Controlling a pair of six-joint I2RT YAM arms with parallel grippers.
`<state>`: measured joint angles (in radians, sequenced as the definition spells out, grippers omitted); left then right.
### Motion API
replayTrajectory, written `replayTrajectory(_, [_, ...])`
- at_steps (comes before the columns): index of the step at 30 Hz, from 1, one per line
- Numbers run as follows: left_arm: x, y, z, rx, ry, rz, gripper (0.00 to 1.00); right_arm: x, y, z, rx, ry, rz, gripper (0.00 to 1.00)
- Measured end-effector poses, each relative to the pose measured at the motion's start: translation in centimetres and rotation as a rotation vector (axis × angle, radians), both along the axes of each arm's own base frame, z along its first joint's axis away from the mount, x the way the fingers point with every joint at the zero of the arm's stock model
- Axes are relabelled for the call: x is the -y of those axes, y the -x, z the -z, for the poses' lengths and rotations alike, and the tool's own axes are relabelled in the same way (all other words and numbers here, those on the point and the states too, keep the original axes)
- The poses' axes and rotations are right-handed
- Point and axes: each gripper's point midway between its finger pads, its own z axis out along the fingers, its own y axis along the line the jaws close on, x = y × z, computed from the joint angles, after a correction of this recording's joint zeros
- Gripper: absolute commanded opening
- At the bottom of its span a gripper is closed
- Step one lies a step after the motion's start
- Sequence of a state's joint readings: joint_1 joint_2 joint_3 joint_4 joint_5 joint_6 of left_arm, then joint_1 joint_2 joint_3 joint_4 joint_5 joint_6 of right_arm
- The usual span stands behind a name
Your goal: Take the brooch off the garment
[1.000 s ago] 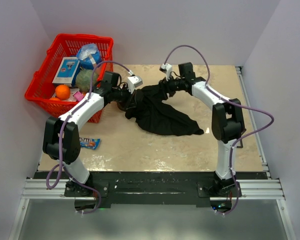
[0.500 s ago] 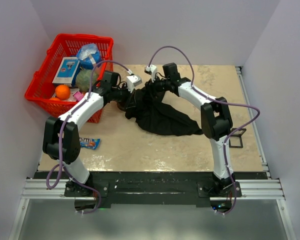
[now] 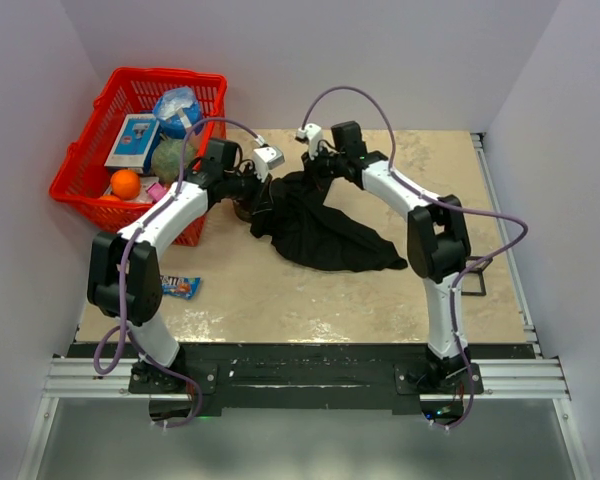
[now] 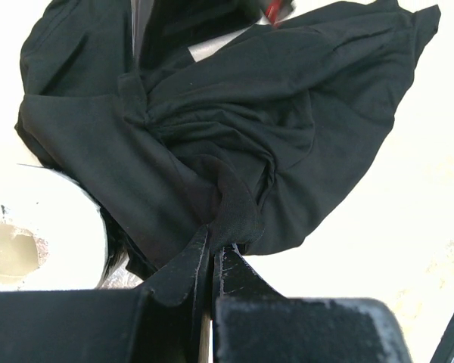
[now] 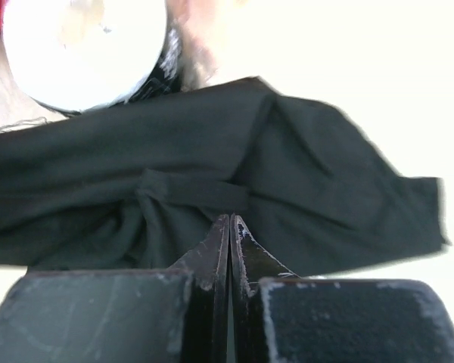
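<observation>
At far left, at the far left corner of the bench (image 3: 280, 300): red basket (image 3: 78, 165) loaded with an orange (image 3: 125, 184), a blue-and-white box (image 3: 133, 140), a blue bag (image 3: 178, 108) and further goods too small to identify. On the bench on the near side of the basket, just beside the left arm: blue snack packet (image 3: 180, 287), lying flat. Left end effector (image 4: 211, 249) closed, pinching a fold at the left edge of the garment (image 3: 320, 235). Next to that pinch point, partly under the fabric edge: white round object (image 5: 83, 53), kind not determinable. Garment crumpled in a heap at bench centre, towards the far edge, between the two wrists, all black on the visible side, with one tail spread flat towards the right arm. Brooch not discernible in any view. Right end effector (image 5: 231, 221) closed, fingertips together and set against a folded band at the far edge of the garment; fabric caught between the tips or not, cannot tell. At far right, on the bench just beside the right arm: small black frame-shaped object (image 3: 477, 283)
</observation>
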<state>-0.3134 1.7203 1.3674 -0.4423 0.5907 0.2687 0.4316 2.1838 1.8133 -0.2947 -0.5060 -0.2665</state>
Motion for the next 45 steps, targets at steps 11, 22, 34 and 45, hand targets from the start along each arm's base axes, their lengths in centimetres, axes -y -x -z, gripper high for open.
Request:
replayTrajectory(11, [-0.2, -0.2, 0.4, -0.037, 0.018, -0.026, 0.0, 4.5, 0.5, -10.4, 0.175, -0.078, 0.009, 0.54])
replayTrajectory(22, [-0.6, -0.2, 0.0, -0.106, 0.081, -0.073, 0.0, -2.2, 4.3, -0.8, 0.012, -0.018, -0.152, 0.56])
replayTrajectory(34, [-0.5, -0.1, 0.0, -0.112, 0.087, -0.078, 0.0, -1.1, 2.4, 0.2, 0.024, 0.013, -0.093, 0.34])
replayTrajectory(45, [-0.5, -0.2, 0.2, -0.123, 0.089, -0.083, 0.0, -1.3, 1.8, 0.7, 0.021, 0.019, -0.091, 0.0])
